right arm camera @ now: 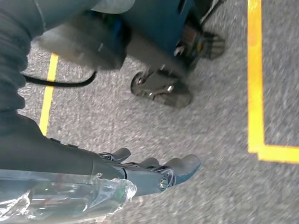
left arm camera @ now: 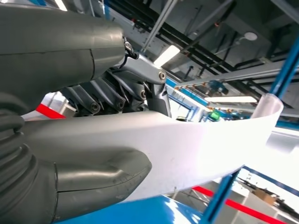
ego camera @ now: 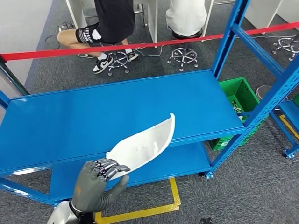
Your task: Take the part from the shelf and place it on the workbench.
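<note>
The part point(ego camera: 144, 144) is a long, curved white plastic shell. My left hand point(ego camera: 95, 182) grips its near end, fingers over the top edge and thumb underneath. The part slants up and to the right, above the front edge of the blue shelf point(ego camera: 88, 116). In the left wrist view the white part point(left arm camera: 197, 149) runs away from my left hand point(left arm camera: 105, 93) between the dark fingers and the grey thumb point(left arm camera: 98, 172). My right hand point(right arm camera: 141, 172) hangs over the grey carpet with its fingers stretched out and holds nothing.
A blue upright point(ego camera: 267, 102) stands at the shelf's right end, with a green crate point(ego camera: 239, 100) behind it. A red barrier tape point(ego camera: 141, 45) runs across the back, with two people seated on stools beyond it. Yellow floor tape point(ego camera: 141, 212) marks the carpet in front.
</note>
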